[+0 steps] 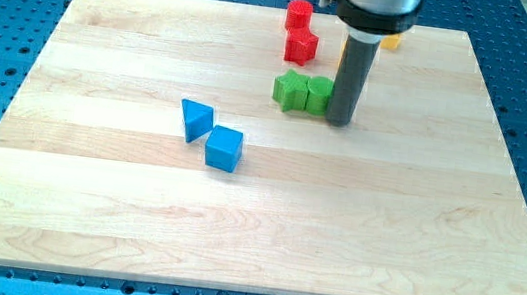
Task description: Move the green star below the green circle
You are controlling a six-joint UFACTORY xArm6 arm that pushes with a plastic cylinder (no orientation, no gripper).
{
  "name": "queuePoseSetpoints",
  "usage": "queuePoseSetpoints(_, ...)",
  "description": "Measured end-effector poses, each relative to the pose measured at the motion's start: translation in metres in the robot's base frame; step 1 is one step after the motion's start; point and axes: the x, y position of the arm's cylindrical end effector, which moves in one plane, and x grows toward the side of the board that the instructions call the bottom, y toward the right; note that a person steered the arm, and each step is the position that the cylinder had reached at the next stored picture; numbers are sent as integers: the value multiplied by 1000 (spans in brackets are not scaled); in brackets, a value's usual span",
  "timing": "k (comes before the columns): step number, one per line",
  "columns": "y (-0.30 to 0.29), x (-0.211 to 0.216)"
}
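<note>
Sitting upper centre on the table [86, 196], the green star [291, 90] touches the green circle [318, 95]; my tip [338, 122] presses beside the circle's right — no gripper fitted.

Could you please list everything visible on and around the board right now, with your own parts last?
green star: 1, green, upper middle, touching the green circle
green circle: 1, green, to the star's right
red blocks: 2, red, above the greens; upper one near the top edge
blue triangle: 1, blue, left of centre
blue cube: 1, blue, beside the triangle
yellow blocks: 2, yellow, top, partly hidden
wooden board: 1, pale
my tip: 1, dark, against the green circle's right side
</note>
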Motion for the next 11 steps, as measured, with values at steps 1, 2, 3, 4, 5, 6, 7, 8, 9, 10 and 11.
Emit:
queuePoseSetpoints(1,4,-39)
queuePoseSetpoints(2,23,-22)
queuePoseSetpoints(3,11,-33)
queuePoseSetpoints(4,9,-21)
queuePoseSetpoints(5,-40,25)
queuePoseSetpoints(6,-123,25)
queuePoseSetpoints(7,-168,-17)
queuePoseSetpoints(8,-110,-27)
queuePoseSetpoints(9,-83,-35)
queuePoseSetpoints(10,-55,-15)
queuePoseSetpoints(11,-59,20)
